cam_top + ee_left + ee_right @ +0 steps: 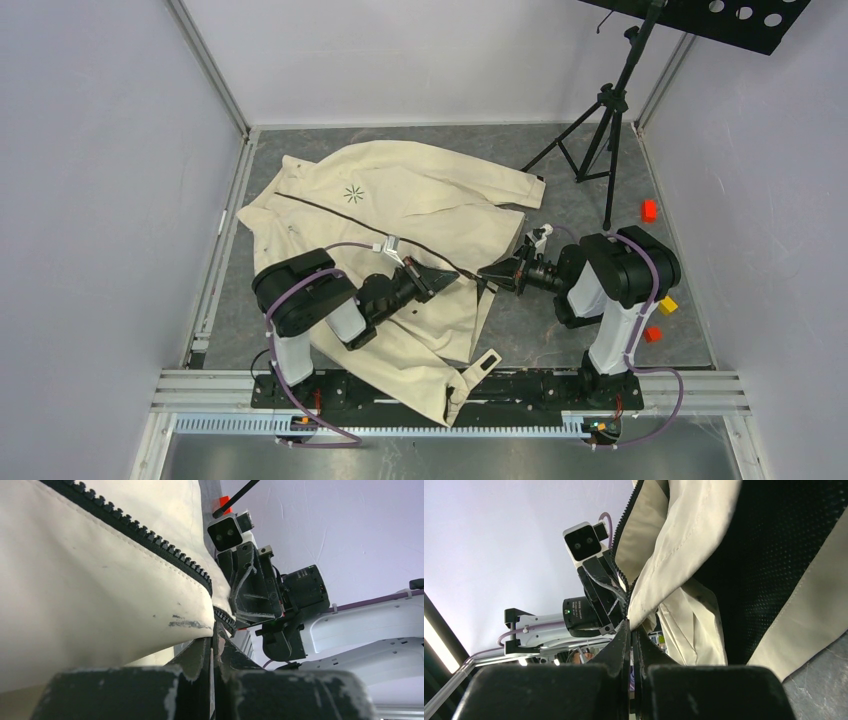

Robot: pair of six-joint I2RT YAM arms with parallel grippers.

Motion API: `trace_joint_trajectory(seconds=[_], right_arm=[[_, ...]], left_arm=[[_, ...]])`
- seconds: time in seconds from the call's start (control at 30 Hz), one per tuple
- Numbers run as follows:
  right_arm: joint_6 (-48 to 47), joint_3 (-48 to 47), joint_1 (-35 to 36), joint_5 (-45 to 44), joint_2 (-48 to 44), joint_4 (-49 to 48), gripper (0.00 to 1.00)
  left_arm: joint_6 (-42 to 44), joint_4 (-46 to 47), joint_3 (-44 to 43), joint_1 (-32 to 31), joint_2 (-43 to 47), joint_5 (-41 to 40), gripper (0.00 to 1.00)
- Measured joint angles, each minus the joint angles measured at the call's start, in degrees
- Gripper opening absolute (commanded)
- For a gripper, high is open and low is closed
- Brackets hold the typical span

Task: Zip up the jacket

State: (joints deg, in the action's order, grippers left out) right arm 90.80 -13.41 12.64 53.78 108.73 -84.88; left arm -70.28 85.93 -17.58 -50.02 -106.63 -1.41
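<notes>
The cream jacket point(420, 200) lies spread on the grey table, with its black starburst logo point(353, 194) up and its dark zipper line point(330, 212) running diagonally toward the grippers. My left gripper point(450, 272) is shut on the jacket's edge beside the zipper teeth point(150, 537), and its fingers point(202, 652) are pressed together. My right gripper point(489, 273) faces it from the right. It is shut on the fabric edge point(639, 605) by the zipper's lower end, where the dark lining point(774, 555) shows. The two grippers are almost tip to tip.
A black tripod stand point(604, 125) stands at the back right under a perforated black board point(720, 15). A red block point(649, 210), a yellow block point(667, 305) and another red block point(652, 334) lie at the right. White walls enclose the table.
</notes>
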Motion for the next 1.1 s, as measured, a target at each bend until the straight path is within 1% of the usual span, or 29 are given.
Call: trace_joint_trajectory(seconds=[0.2, 1.1], right_arm=[[0.04, 0.00, 0.00, -0.04, 0.00, 0.00, 0.00], [0.04, 0.00, 0.13, -0.04, 0.00, 0.00, 0.00]], left_arm=[[0.00, -0.04, 1.38, 0.00, 0.00, 0.02, 0.02], [-0.39, -0.04, 0.48, 0.00, 0.00, 0.02, 0.02]])
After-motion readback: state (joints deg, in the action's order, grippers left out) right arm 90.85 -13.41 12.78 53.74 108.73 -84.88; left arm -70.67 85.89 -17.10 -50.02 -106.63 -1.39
